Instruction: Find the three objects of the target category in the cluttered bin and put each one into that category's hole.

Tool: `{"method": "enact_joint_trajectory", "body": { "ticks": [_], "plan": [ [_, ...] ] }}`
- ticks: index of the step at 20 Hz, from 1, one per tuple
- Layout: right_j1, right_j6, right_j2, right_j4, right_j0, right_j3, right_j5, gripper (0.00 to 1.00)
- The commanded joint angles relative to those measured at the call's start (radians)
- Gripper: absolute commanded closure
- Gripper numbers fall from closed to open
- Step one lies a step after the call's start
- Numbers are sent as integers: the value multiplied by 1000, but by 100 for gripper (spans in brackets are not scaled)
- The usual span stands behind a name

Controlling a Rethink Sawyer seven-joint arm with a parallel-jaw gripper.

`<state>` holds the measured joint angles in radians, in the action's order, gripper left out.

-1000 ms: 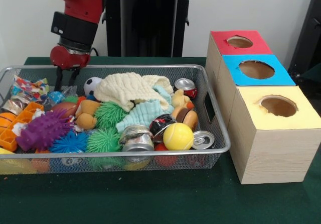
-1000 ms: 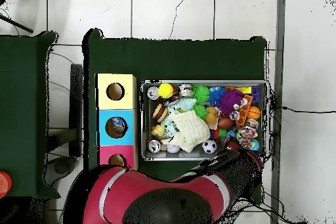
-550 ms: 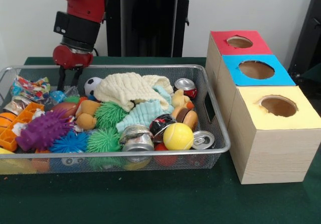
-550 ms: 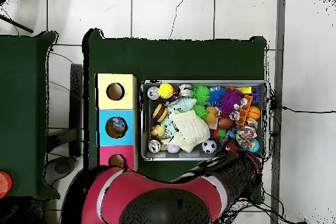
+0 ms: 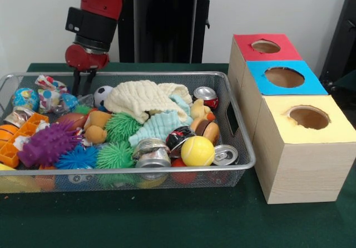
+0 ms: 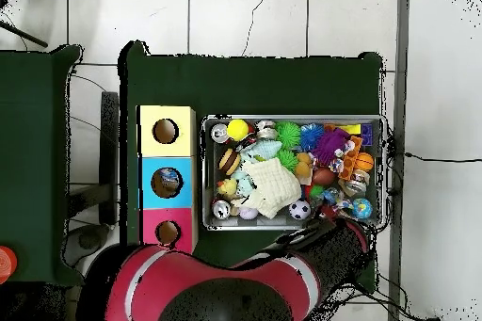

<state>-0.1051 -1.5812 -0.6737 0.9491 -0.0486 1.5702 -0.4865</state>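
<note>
Now | pincer (image 5: 82, 89) low at back rim of bin (image 5: 167, 74), grip: cannot tell | packets (image 5: 47, 87), likely target, just beside it; blue hole (image 5: 284, 77) well apart | risk: crinkly wrapper may slip out; ball (image 5: 101, 94) beside may be pushed.
</note>
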Motion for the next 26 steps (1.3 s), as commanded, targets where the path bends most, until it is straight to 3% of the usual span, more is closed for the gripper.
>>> {"method": "enact_joint_trajectory", "body": {
  "ticks": [1,3,14,17,18,21,26],
  "plan": [
    [-23,-74,180,63,-13,-17,-118,100],
    [-39,-119,203,100,-28,-15,-122,100],
    [-67,-134,237,144,-33,-6,-76,100],
    [-135,-207,235,199,0,35,-4,100],
    [-176,-270,241,255,23,54,47,100],
    [-241,-352,269,324,38,89,122,100],
    [-308,-376,320,358,33,135,208,100]
  ]
}}
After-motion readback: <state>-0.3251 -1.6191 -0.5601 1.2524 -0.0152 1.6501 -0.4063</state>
